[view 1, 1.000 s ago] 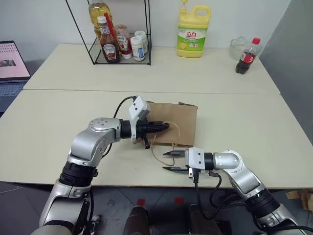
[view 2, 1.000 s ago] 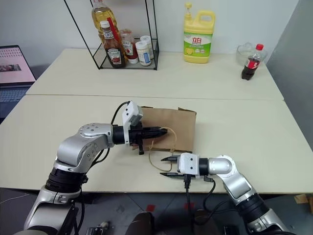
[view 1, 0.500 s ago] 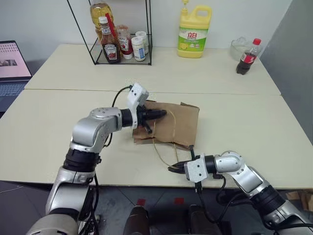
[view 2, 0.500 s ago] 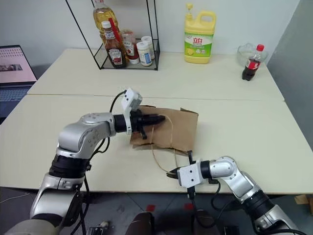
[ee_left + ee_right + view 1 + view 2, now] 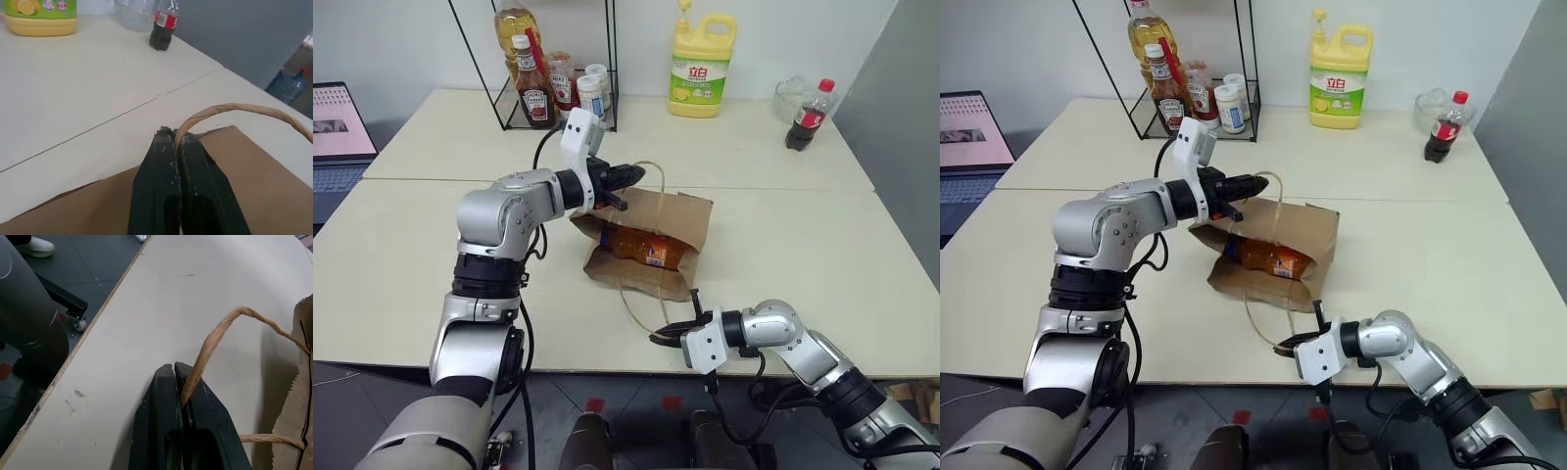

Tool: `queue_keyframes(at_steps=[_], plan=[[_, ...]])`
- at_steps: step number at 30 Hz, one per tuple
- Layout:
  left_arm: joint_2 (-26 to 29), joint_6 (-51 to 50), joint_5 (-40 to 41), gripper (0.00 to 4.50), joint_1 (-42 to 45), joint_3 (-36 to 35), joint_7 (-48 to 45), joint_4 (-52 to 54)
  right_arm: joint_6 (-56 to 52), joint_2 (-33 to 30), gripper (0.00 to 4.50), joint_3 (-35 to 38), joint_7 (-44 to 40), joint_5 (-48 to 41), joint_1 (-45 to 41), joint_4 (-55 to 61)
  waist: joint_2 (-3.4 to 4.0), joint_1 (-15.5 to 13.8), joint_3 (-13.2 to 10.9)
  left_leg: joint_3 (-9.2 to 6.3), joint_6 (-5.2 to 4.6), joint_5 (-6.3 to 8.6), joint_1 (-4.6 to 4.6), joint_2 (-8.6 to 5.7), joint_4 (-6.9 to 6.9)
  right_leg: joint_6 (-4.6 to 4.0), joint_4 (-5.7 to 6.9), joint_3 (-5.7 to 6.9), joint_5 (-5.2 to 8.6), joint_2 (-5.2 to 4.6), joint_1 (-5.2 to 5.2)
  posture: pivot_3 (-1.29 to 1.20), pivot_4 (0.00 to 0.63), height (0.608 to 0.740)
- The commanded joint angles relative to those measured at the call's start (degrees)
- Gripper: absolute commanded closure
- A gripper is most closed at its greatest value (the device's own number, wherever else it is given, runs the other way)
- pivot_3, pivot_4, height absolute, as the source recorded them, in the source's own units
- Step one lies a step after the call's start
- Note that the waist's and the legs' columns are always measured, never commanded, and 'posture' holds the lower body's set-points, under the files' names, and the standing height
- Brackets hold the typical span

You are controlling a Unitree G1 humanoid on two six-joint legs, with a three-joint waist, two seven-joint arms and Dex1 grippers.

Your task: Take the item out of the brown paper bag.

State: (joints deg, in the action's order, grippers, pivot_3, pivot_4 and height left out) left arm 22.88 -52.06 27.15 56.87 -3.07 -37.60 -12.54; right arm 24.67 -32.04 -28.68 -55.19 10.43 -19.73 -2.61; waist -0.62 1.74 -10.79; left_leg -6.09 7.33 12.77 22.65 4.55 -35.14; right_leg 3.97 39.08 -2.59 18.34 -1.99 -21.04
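Step in hand: opening the brown paper bag (image 5: pixel 651 257), not yet the pick itself. The bag lies near mid-table, mouth pulled wide between its two cord handles. Left gripper (image 5: pixel 638 174) sits at about 11 o'clock from the bag, raised above the table, jaws clenched on the upper handle (image 5: pixel 230 108); the cord loops out from between the closed fingers in the left wrist view. Right gripper (image 5: pixel 664 335) is at about 6 o'clock from the bag, low at the near table edge, jaws likewise clamped on the lower handle (image 5: pixel 215 340), the cord running from its fingers up to the bag's near lip. The item, an orange drink bottle (image 5: pixel 1271 259), lies on its side inside the bag, label showing through the open mouth, cap end toward 10 o'clock; cap partly shaded, hard to read. Both grippers are occupied, so neither is free to reach in. Judgement: the next move calls for freeing one gripper while keeping the mouth open, likely letting go of the lower handle and bringing that hand up into the opening, or else tipping the bag so the bottle slides out. Risk as I read it: thin paper may collapse over the bottle once one cord goes slack. Yellow jug (image 5: pixel 699 67) and cola bottle (image 5: pixel 808 115) stand well apart at 12 and 2 o'clock, irrelevant.
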Motion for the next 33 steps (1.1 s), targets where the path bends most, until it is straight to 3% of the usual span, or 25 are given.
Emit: queue_keyframes(at_steps=[1, 3, 11, 17, 21, 28, 33], plan=[[0.52, 1.15, 0.65, 4.50, 1.67, -1.39, -0.48, 0.94, -4.91, -1.73, 4.30, 0.24, -1.63, 0.78, 1.36, -3.49, 0.00, 0.00, 0.01, 0.00, 0.00, 0.00, -0.01, 0.00, 0.00, 0.00, 0.00, 0.00, 0.00, 0.00, 0.02, 0.00, 0.150, 0.740], [0.79, 1.22, 0.56, 4.50, 0.88, -1.01, -1.19, 1.66, -8.49, -1.45, 3.99, 1.28, -2.77, -2.60, 1.70, -1.63, 0.00, -0.01, 0.00, 0.00, 0.00, 0.00, -0.05, 0.00, 0.00, 0.00, 0.00, -0.01, 0.00, -0.01, 0.06, 0.00, 0.150, 0.740], [0.46, 0.55, 1.53, 4.50, -2.15, -0.45, -2.35, 6.52, -20.84, -5.97, 1.26, 8.09, -4.56, -11.44, 3.76, 11.80, -0.01, -0.26, -0.01, 0.00, 0.01, 0.00, 0.05, -0.01, -0.01, 0.00, -0.05, 0.03, 0.00, -0.02, 0.05, 0.00, 0.150, 0.740], [0.99, 0.28, 2.03, 4.50, -2.44, -0.76, -2.44, 6.98, -29.85, -12.24, 1.26, 15.41, -5.82, -17.64, 6.18, 21.15, -0.01, -0.07, -0.03, 0.01, 0.00, 0.00, 0.10, -0.01, -0.01, 0.00, -0.04, 0.00, 0.00, -0.02, -0.05, 0.00, 0.150, 0.740], [1.08, 0.55, 2.07, 4.50, -2.41, -0.77, -2.42, 6.76, -40.17, -11.96, 1.26, 19.76, -3.67, -24.06, 7.02, 27.21, -0.02, -0.02, -0.03, 0.00, 0.00, 0.00, 0.09, -0.01, 0.01, 0.00, -0.04, 0.01, 0.00, -0.01, -0.06, 0.00, 0.150, 0.740], [1.31, 1.38, 1.63, 4.50, -1.30, -0.61, -2.65, 4.95, -70.29, 7.54, 1.26, 22.07, 14.07, -44.61, -1.51, 34.27, -0.02, 0.24, -0.03, -0.01, 0.00, 0.00, 0.11, 0.00, 0.01, 0.00, 0.02, 0.00, 0.00, 0.00, -0.12, 0.00, 0.150, 0.740], [1.98, 2.63, 0.49, 4.50, -0.78, 0.89, -3.75, 4.36, -72.14, 17.74, 1.26, 16.06, 19.25, -43.11, -6.89, 28.52, -0.02, 0.11, -0.04, -0.04, 0.00, 0.00, 0.20, 0.00, 0.04, 0.00, -0.02, 0.02, 0.00, 0.00, -0.21, 0.00, 0.150, 0.740]])
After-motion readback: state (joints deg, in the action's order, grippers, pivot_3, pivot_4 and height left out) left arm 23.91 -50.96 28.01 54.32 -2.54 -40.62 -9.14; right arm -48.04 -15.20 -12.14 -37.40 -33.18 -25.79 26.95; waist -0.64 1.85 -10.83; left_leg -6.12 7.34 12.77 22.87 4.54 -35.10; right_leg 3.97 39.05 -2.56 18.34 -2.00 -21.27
